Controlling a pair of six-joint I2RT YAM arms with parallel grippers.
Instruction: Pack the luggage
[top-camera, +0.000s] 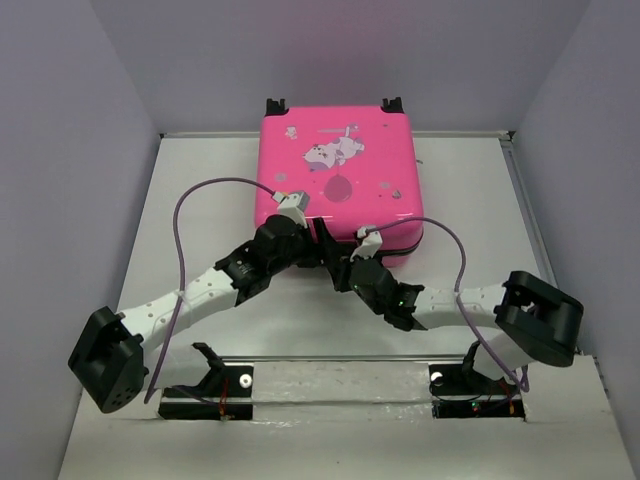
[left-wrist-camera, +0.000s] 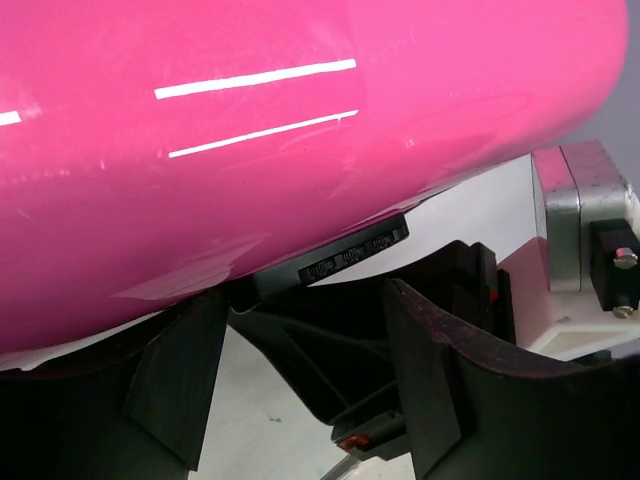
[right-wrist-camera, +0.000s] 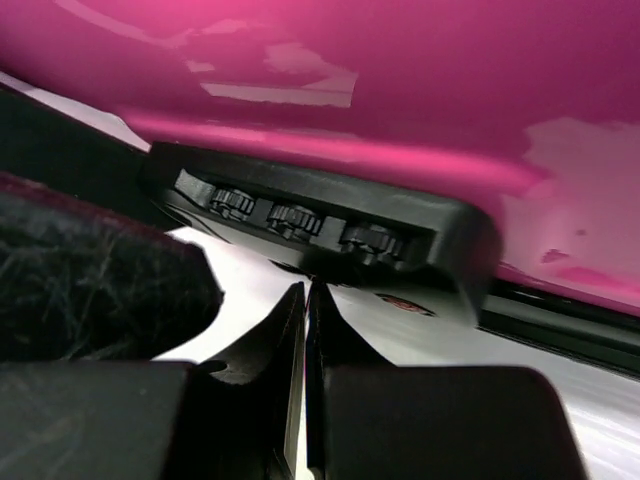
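Since the luggage (top-camera: 338, 180) lies shut far-middle on the bench (top-camera: 200, 200), my left hand (left-wrist-camera: 300, 300) is spread at its near edge, likely bracing it. My right hand (right-wrist-camera: 305, 295), pressed together, points just below the lock (right-wrist-camera: 300, 215).

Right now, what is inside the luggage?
Nothing inside can be seen: the luggage lies shut on the table, its printed lid up. Only the pink shell and a black dial lock show.

Left claw (left-wrist-camera: 305, 390): matte black wedge fingers (left-wrist-camera: 180, 370) are showing. Right claw (right-wrist-camera: 306, 375): matching black fingers. Behind each claw, a black wrist housing (top-camera: 268, 247) is joining a white dotted link (top-camera: 185, 297). A purple cable (top-camera: 178, 238) is arcing back to a blocky black shoulder (top-camera: 108, 358).
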